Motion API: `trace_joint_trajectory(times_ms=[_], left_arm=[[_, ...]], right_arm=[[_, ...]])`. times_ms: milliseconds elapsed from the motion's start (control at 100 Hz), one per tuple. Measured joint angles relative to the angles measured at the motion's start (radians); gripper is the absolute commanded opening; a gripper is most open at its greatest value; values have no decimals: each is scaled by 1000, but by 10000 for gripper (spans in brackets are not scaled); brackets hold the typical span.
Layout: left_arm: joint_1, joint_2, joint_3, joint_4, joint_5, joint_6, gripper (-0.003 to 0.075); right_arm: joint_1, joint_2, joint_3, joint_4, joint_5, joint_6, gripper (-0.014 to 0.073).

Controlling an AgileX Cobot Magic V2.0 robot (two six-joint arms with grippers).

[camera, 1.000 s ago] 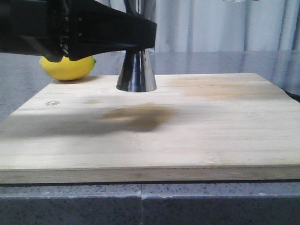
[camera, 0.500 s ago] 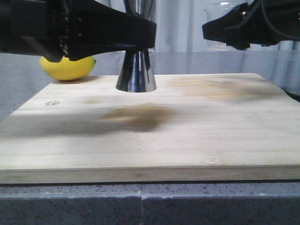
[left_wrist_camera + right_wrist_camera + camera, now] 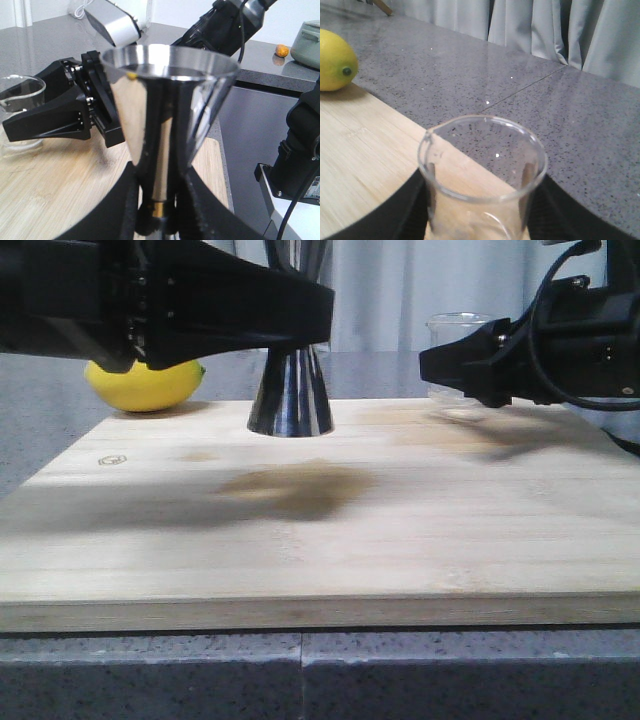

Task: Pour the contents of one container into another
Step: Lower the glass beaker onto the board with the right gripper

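Note:
The steel jigger (image 3: 291, 400) is held upright in the air above the wooden board (image 3: 330, 540), toward its back left. My left gripper (image 3: 300, 328) is shut on its narrow waist. In the left wrist view the jigger (image 3: 167, 95) fills the middle, and the gripper (image 3: 159, 212) clamps it at the brass band. The clear glass beaker (image 3: 455, 327) is upright in my right gripper (image 3: 452, 365), which is shut on it at the board's back right. I cannot tell whether the beaker touches the board. The right wrist view shows the beaker (image 3: 482, 165) between the black fingers (image 3: 420, 200).
A yellow lemon (image 3: 145, 385) lies on the board at its back left corner; the lemon (image 3: 335, 60) also shows in the right wrist view. Curtains (image 3: 430, 290) hang behind. The counter's front edge (image 3: 320, 680) runs below the board.
My right gripper came down from above the frame with the beaker, lower and slightly left, to the board's back right. The left gripper and jigger have not moved.

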Motion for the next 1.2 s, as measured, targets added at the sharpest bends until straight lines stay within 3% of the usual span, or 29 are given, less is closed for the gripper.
trace_joint_trajectory(times_ms=[870,1200], left_arm=[[0,0,0,0,0,0,-19],[0,0,0,0,0,0,-19]], right_arm=[[0,68,0,22,-62,-18,111],[0,70,0,24,-60,-18,332]])
